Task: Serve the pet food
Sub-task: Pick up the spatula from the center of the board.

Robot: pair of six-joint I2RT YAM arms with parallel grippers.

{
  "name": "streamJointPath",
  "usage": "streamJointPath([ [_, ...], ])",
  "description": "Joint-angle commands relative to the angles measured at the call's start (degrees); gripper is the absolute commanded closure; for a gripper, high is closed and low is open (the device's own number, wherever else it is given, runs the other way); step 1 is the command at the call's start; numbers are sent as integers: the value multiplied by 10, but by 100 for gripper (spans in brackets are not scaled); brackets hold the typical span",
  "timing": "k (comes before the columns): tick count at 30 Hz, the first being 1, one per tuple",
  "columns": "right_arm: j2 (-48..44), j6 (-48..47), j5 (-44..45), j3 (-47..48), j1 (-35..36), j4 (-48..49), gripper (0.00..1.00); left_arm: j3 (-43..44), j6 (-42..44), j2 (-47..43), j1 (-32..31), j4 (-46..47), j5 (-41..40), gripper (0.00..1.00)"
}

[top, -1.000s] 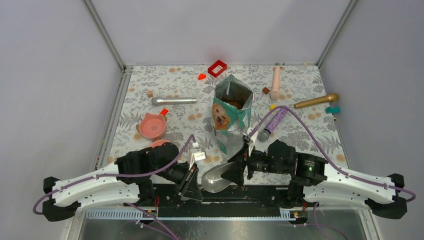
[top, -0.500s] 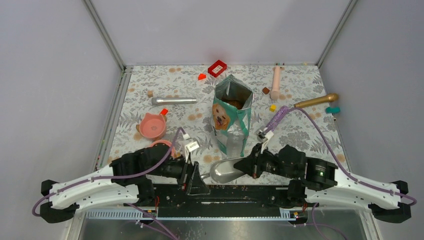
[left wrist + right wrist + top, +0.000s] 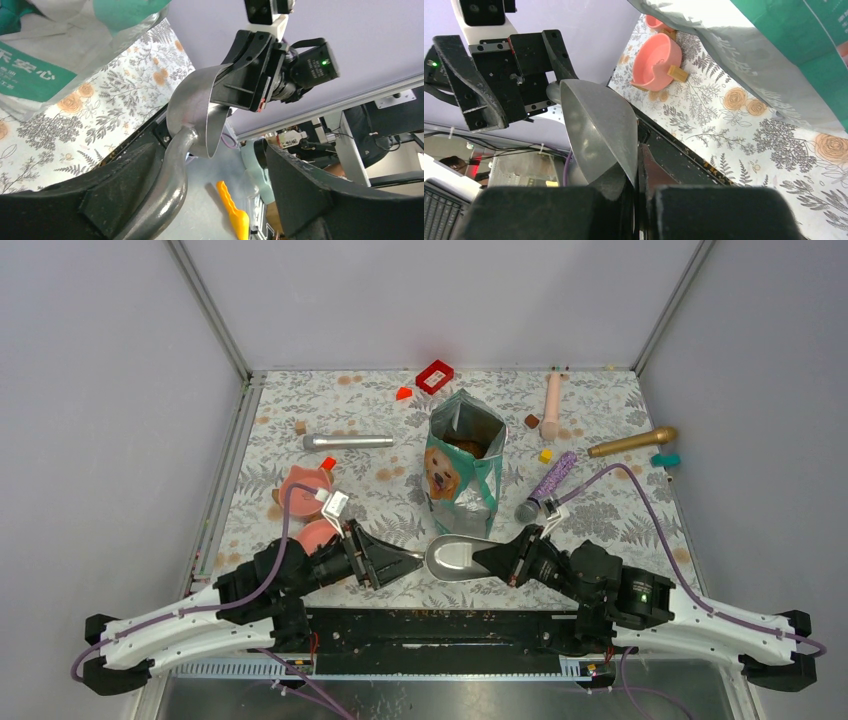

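The teal and white pouch [image 3: 462, 465] [image 3: 774, 45] with the dog's face stands open mid-table, and brown pet food [image 3: 464, 446] shows inside its mouth. A metal scoop [image 3: 455, 558] [image 3: 192, 112] [image 3: 596, 125] hangs well above the near part of the table. My right gripper [image 3: 490, 559] [image 3: 636, 167] is shut on the scoop's rim. My left gripper [image 3: 405, 562] [image 3: 215, 165] is open, with the scoop's handle [image 3: 167, 192] lying against one finger. A pink bowl [image 3: 305, 491] [image 3: 656, 60] sits at the left.
A smaller pink dish [image 3: 318, 535] lies by the left arm. Microphones are scattered about: silver [image 3: 348, 441], purple [image 3: 547, 485], gold [image 3: 632, 442] and pink [image 3: 551, 405]. A red box [image 3: 434, 376] and small blocks sit near the back wall.
The right gripper has shut on the scoop's rim and the left gripper has opened off the handle. The scoop and both grippers have moved away from the near edge, toward the pouch.
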Motion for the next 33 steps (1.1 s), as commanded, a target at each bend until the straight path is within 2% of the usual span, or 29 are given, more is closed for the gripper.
streamJointPath([
  [1,0,30,26,0,-1,93,100,6,-21,-7,0,75,-15,22],
  [6,13,24,-3,8,-1,88,100,3,-27,-13,-1,55,-35,40],
  [12,15,33,7,8,-1,83,100,7,-21,-10,-1,53,-20,62],
  [18,25,40,8,14,-1,86,100,18,-12,6,0,38,-7,62],
  [20,35,37,0,19,-1,89,100,25,-10,15,-1,34,-5,75],
  [23,45,40,-2,22,-1,90,100,31,-4,26,0,34,1,87],
  [24,45,40,-2,22,-1,89,100,33,-4,28,-1,31,0,97],
  [25,45,40,-3,22,-1,89,100,35,-6,30,0,27,-4,100],
  [29,44,30,-2,38,-1,54,100,18,-11,14,-1,41,-21,100],
  [30,45,21,0,50,-1,31,98,13,-17,7,-1,35,-36,100],
  [31,47,11,6,66,-1,-1,85,12,-26,-1,0,21,-55,100],
  [33,49,-14,26,105,-1,-70,49,7,-35,-21,-1,1,-87,100],
])
